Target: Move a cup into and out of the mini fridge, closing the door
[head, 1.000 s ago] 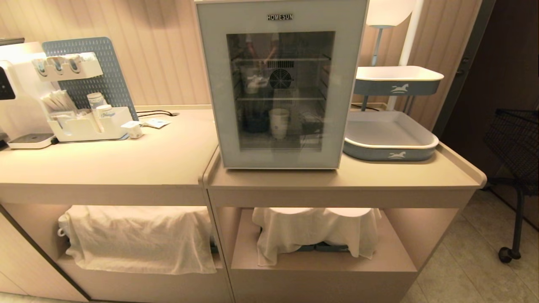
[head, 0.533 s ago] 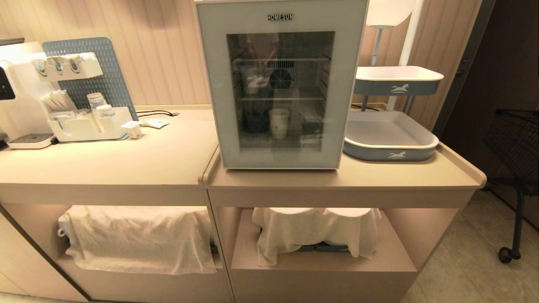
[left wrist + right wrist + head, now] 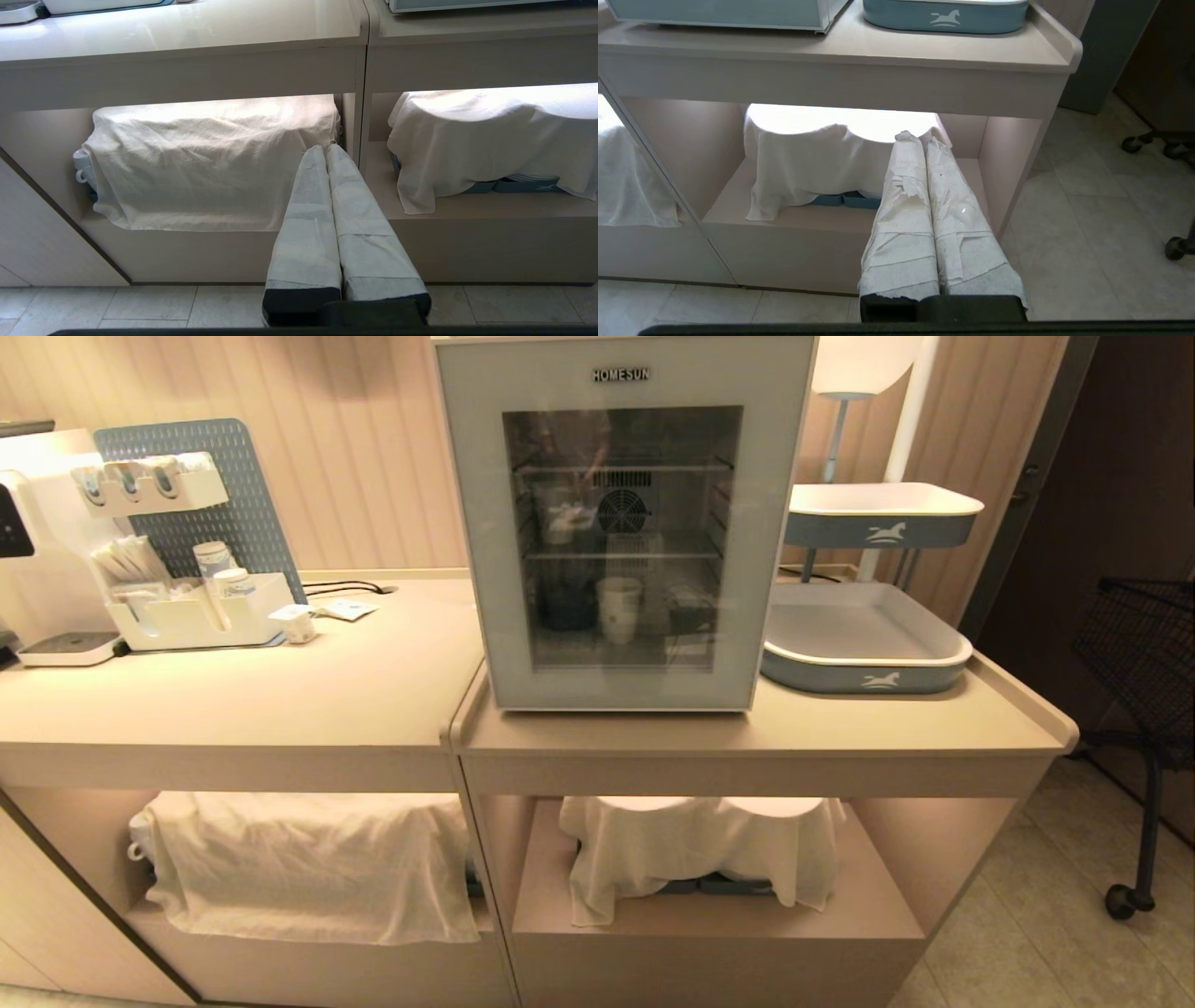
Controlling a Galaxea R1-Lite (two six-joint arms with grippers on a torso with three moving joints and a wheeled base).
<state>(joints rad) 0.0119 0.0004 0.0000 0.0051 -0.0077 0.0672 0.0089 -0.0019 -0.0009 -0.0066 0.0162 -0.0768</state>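
Plainly "HOMESUN" on the door (image 3: 621, 523)

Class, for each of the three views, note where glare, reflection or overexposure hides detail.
Head view: the door glass carries reflections, so the cup behind it looks dim. Left wrist view: the countertop is washed out by light from above. Right wrist view: the white cloth burns out to pure white along its top under the shelf light.
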